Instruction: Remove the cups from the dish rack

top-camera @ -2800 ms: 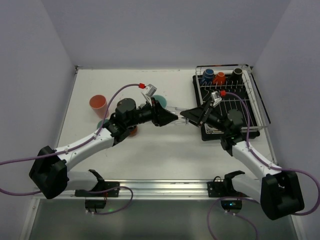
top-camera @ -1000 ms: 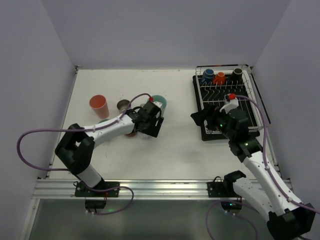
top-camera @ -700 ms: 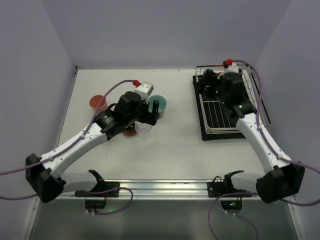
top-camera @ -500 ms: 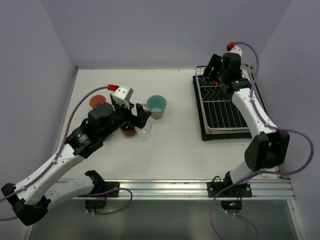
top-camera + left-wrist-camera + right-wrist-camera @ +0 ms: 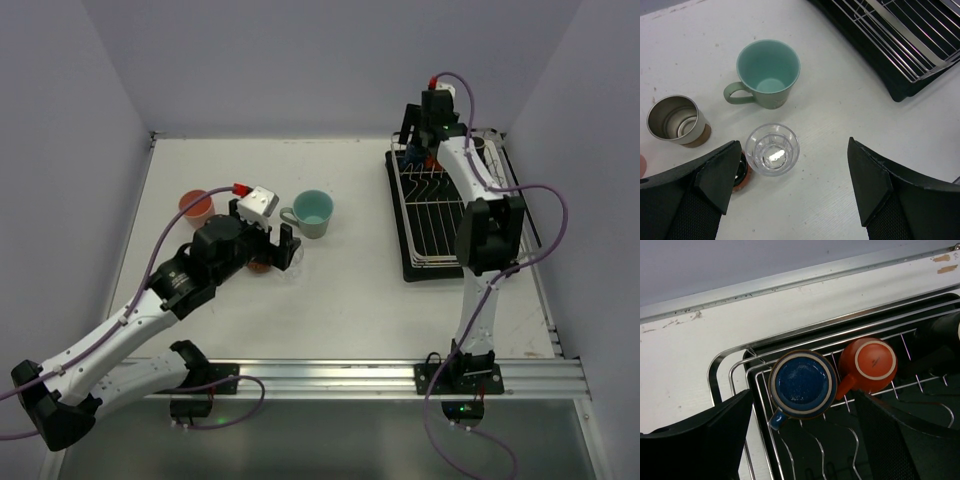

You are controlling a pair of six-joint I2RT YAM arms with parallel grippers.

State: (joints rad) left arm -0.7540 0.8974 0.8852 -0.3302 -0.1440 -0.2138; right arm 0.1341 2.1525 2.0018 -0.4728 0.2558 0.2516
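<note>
In the left wrist view a clear glass [image 5: 772,149] stands upright on the table, just inside my left gripper's [image 5: 797,165] left finger. That gripper hangs above it, open and holding nothing. Behind the glass stand a teal handled mug [image 5: 769,74] and a metallic-brown cup [image 5: 676,120]. An orange cup [image 5: 740,172] is partly hidden under the left finger. My right gripper [image 5: 803,400] is open over the far end of the dish rack [image 5: 730,370], above an upturned blue cup [image 5: 802,384]. Beside it sit an upturned orange cup [image 5: 869,365] and a black cup [image 5: 940,335].
A salmon-pink tumbler [image 5: 196,206] stands at the table's left. The dish rack [image 5: 455,215] fills the right side, close to the right wall. The right arm reaches upright over the rack's length. White walls close in the table on three sides.
My left gripper has risen and drawn back from the clear glass, which stays on the table. My right arm has swung from the rack's near end to its far end, over the blue cup.
</note>
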